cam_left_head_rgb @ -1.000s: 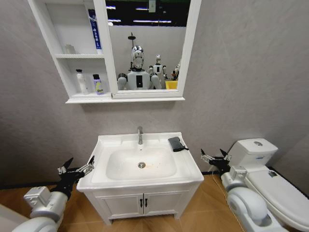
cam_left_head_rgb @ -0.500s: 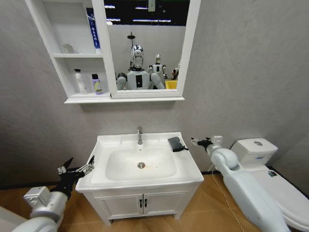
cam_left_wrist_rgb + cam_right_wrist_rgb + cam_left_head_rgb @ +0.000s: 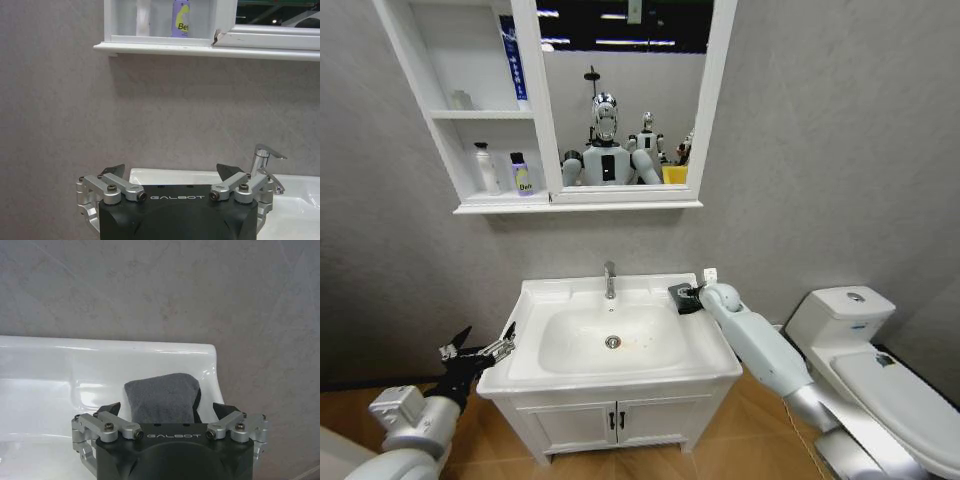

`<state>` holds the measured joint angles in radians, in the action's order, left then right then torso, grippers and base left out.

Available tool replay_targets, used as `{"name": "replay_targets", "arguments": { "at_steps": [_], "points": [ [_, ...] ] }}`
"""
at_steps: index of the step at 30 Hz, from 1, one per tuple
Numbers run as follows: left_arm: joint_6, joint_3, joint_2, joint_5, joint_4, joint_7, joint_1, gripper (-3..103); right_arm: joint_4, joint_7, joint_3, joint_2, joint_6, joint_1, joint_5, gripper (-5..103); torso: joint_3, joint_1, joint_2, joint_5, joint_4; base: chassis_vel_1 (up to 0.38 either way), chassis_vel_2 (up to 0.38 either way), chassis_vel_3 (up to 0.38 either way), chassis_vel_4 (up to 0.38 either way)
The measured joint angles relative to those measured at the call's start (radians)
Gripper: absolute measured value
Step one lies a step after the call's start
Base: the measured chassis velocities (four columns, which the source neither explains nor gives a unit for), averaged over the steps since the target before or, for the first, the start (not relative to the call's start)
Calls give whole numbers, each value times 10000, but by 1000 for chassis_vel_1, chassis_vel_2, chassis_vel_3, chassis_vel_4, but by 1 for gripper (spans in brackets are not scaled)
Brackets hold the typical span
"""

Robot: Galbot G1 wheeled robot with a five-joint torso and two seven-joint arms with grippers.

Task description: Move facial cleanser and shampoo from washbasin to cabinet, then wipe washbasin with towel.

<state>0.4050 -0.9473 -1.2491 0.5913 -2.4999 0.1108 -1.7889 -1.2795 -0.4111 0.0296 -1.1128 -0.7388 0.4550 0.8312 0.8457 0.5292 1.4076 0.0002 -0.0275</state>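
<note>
Right gripper has swung from beside the toilet to the towel, jaws spread around it, at the washbasin's 2 o'clock corner. Left gripper idles open. Risk: closing shallow, cloth slips out.

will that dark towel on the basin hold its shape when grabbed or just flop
Probably flops: the towel looks like soft folded cloth, so it may unfold. Likely light. It may slide on the glossy washbasin as the open right gripper closes.
</note>
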Motion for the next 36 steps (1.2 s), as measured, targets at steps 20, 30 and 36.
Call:
{"name": "replay_targets", "arguments": {
  "at_steps": [20,30,36],
  "points": [
    [0,-1,0,0,0,1,0,100,604,330,317,24,13,-196,-92,100,-1,-1,1,1,-2,0,0,0,0],
    [0,-1,-1,0,0,1,0,100,666,382,345,70,23,-156,-183,100,-1,-1,1,0,-3,0,0,0,0],
    [0,-1,0,0,-1,1,0,100,678,447,353,87,27,-68,-233,100,-1,-1,1,0,-2,0,0,0,0]
  ]
}}
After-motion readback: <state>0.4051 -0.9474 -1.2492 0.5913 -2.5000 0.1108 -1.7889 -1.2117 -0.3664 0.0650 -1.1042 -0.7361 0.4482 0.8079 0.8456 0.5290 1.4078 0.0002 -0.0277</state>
